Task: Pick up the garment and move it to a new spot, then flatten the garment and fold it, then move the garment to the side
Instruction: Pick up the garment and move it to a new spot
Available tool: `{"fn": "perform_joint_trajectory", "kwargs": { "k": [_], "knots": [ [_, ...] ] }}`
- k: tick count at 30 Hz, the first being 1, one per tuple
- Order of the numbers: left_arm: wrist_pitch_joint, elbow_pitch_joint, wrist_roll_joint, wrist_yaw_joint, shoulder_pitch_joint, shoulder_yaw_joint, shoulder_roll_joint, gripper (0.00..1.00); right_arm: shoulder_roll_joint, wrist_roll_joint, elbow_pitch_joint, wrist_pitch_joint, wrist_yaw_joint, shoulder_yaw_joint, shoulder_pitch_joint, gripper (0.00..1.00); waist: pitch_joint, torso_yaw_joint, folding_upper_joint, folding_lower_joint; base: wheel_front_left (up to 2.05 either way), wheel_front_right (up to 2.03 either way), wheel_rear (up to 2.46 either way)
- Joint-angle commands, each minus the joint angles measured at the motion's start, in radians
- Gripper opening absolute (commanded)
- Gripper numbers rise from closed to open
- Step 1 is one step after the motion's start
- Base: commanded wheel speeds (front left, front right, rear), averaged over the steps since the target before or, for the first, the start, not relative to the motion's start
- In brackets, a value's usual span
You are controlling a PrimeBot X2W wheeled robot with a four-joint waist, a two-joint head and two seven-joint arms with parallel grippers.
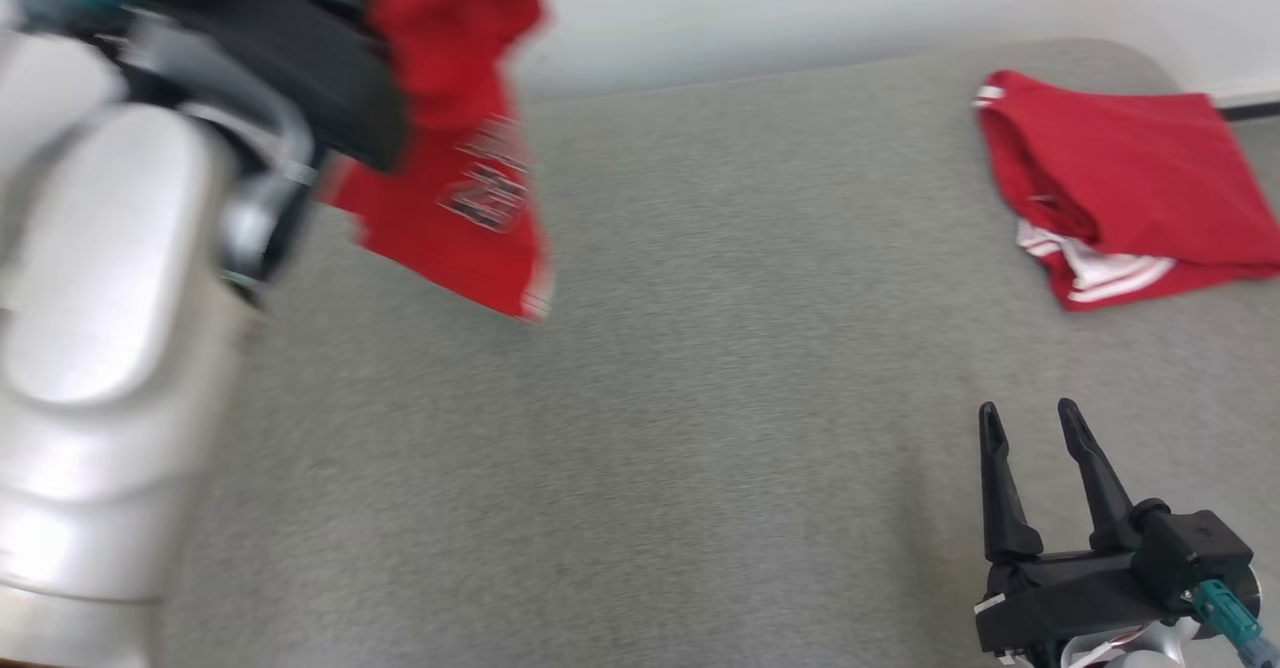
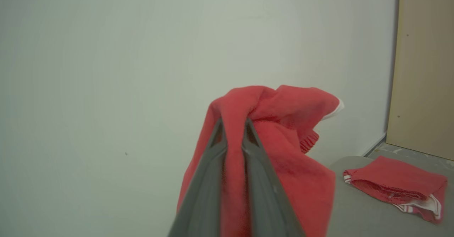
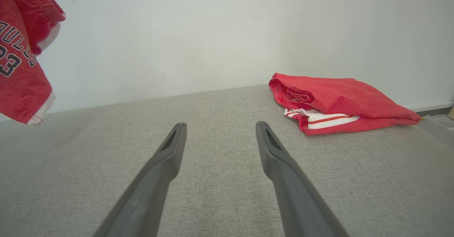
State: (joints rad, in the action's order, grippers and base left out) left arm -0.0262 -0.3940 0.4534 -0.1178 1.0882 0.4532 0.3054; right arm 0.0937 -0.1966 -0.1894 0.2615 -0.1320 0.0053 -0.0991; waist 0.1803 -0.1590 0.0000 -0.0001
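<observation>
Left hand (image 2: 234, 123): clenched on a bunch of the red garment (image 2: 283, 123), with the cloth pinched between its two dark fingers. It is raised high at the left of the head view, where it is blurred.
Red garment: hangs in the air from the left hand, above the left part of the tabletop (image 1: 700, 348). Its lower hem appears clear of the surface.
Garment details: white trim at the hem; the right wrist view shows dark lettering and the number 23 on the front.
Right hand (image 1: 1030, 413): released, with the fingers spread wide and nothing between them. It is low over the near right part of the tabletop.
Second red garment (image 1: 1130, 168): folded, with white stripes showing at its edge. It lies flat on the far right corner of the tabletop, well apart from both hands.
Tabletop: covered in grey fabric.
Left forearm (image 1: 90, 348): pale and glossy, close to the camera at the left edge of the head view.
Wall (image 2: 106, 70): plain and pale, behind the tabletop.
</observation>
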Motion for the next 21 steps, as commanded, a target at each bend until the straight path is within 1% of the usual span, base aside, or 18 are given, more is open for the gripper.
{"fn": "perform_joint_trajectory", "kwargs": {
  "k": [1, 6, 8, 16, 17, 18, 19, 20, 21],
  "knots": [
    [0.002, 0.01, -0.013, 0.003, -0.017, 0.007, -0.009, 0.0, -0.004, -0.006, 0.001, 0.004, 0.003, 0.003, 0.001, 1.0, -0.022, -0.057, 0.0, 0.0001, 0.0, 0.0, 0.0],
    [-0.002, 0.054, 0.01, 0.022, -0.082, 0.061, -0.098, 0.0, -0.014, -0.007, -0.001, 0.004, 0.003, 0.008, 0.005, 1.0, -0.026, -0.077, 0.0, 0.0001, 0.0, 0.0, 0.0],
    [-0.003, 0.056, 0.017, 0.033, -0.118, 0.076, -0.125, 0.0, -0.018, -0.007, -0.002, 0.004, 0.003, 0.011, 0.006, 1.0, -0.025, -0.08, 0.0, 0.0001, 0.0, 0.0, 0.0],
    [-0.068, -0.006, 0.053, 0.076, -0.335, 0.115, -0.18, 0.0, -0.025, -0.011, -0.009, 0.004, 0.003, 0.032, 0.002, 1.0, -0.026, -0.07, 0.0, 0.0001, 0.0, 0.0, 0.0],
    [-0.082, -0.02, 0.065, 0.082, -0.368, 0.117, -0.19, 0.02, -0.026, -0.011, -0.01, 0.004, 0.003, 0.032, 0.0, 1.0, -0.026, -0.067, 0.0, 0.0001, 0.0, 0.0, 0.0],
    [-0.089, -0.037, 0.071, 0.082, -0.398, 0.127, -0.198, 0.1, -0.027, -0.01, -0.01, 0.004, 0.003, 0.032, -0.002, 1.0, -0.026, -0.064, 0.0, 0.0001, 0.0, 0.0, 0.0],
    [-0.096, -0.056, 0.075, 0.083, -0.428, 0.135, -0.204, 0.29, -0.028, -0.009, -0.011, 0.004, 0.003, 0.036, -0.005, 1.0, -0.026, -0.062, 0.0, 0.0001, 0.0, 0.0, 0.0],
    [-0.106, -0.075, 0.076, 0.086, -0.449, 0.14, -0.206, 0.4, -0.029, -0.008, -0.012, 0.004, 0.003, 0.039, -0.009, 1.0, -0.026, -0.059, 0.0, 0.0001, 0.0, 0.0, 0.0],
    [-0.112, -0.094, 0.068, 0.084, -0.463, 0.154, -0.208, 0.91, -0.029, -0.008, -0.013, 0.004, 0.003, 0.041, -0.013, 1.0, -0.025, -0.056, 0.0, 0.0001, 0.0, 0.0, 0.0]
  ]
}}
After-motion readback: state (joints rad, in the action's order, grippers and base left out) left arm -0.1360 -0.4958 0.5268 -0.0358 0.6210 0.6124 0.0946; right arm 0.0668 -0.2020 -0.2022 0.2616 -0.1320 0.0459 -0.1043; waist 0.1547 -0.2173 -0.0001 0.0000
